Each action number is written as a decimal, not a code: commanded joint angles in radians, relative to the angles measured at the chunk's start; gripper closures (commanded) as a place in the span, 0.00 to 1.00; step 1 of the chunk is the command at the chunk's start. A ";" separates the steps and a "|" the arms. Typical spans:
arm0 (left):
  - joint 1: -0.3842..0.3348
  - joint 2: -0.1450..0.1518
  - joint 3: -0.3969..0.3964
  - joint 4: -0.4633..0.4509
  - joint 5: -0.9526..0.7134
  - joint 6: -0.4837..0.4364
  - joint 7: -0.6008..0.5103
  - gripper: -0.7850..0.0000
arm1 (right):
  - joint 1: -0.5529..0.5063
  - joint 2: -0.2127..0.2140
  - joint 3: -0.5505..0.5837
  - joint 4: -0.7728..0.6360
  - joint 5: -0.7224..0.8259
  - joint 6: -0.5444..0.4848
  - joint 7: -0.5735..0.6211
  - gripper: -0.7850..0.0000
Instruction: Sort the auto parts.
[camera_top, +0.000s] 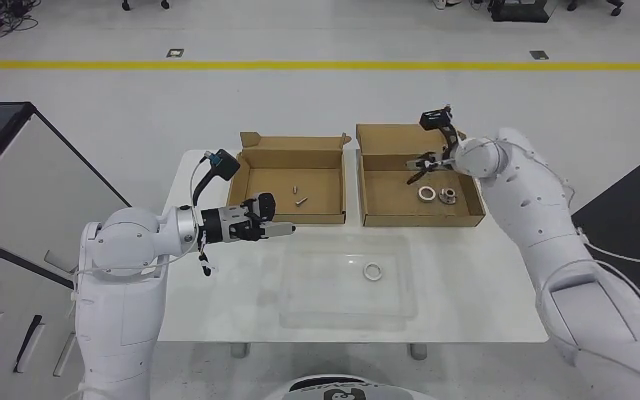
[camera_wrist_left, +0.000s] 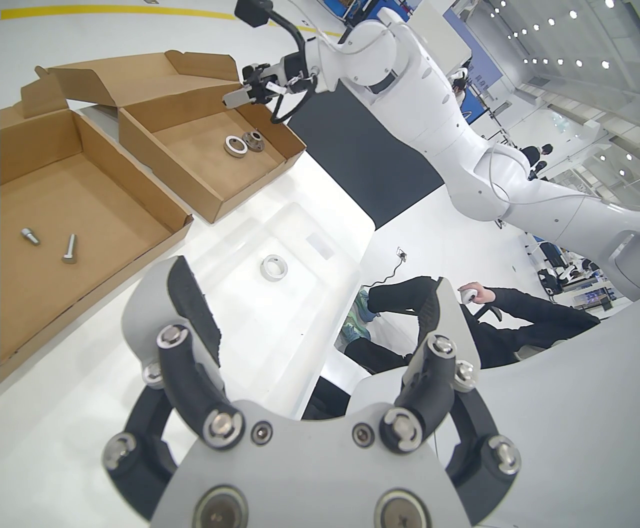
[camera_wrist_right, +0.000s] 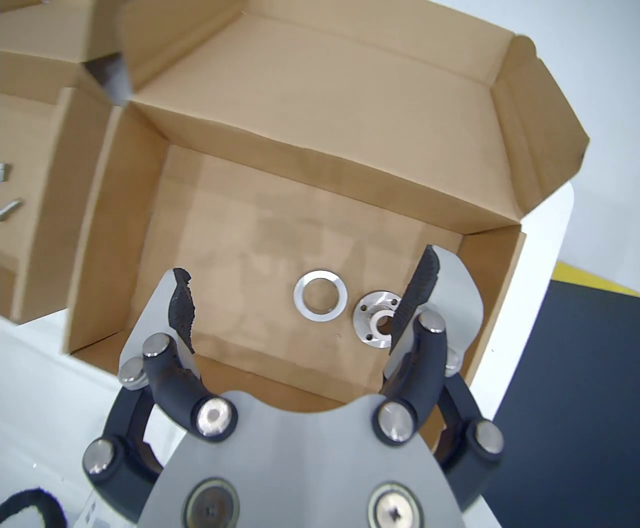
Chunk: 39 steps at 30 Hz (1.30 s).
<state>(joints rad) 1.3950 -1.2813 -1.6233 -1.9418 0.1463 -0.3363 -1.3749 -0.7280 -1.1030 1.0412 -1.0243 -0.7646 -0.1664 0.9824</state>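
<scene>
On the table, top view: left gripper (camera_top: 287, 229) sits at the near wall of the left box (camera_top: 270, 190), beside the clear tray (camera_top: 320, 290). Right gripper (camera_top: 412, 178) is over the right box (camera_top: 390, 198).

Left wrist view: fingers wide, empty. Tray ring (camera_wrist_left: 273, 266) is alone in the tray, two bolts (camera_wrist_left: 70, 248) in the left box.

Right wrist view: fingers wide, empty, above boxed ring (camera_wrist_right: 320, 295) and flange (camera_wrist_right: 375, 320), near the side wall.
</scene>
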 joint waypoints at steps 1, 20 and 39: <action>0.000 0.000 0.000 0.000 0.000 0.000 0.000 0.00 | -0.079 0.029 0.083 -0.177 0.026 -0.025 0.051 0.00; 0.000 0.000 0.000 0.000 0.000 0.000 0.000 0.00 | -0.560 0.118 0.336 -0.996 0.475 -0.197 0.382 0.00; 0.000 0.000 0.000 0.000 0.000 0.000 0.000 0.00 | -0.533 0.129 0.207 -1.057 0.376 -0.191 0.481 0.00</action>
<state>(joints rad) 1.3950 -1.2813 -1.6233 -1.9418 0.1463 -0.3363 -1.3749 -1.2931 -0.9780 1.3013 -2.0631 -0.3437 -0.4066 1.3889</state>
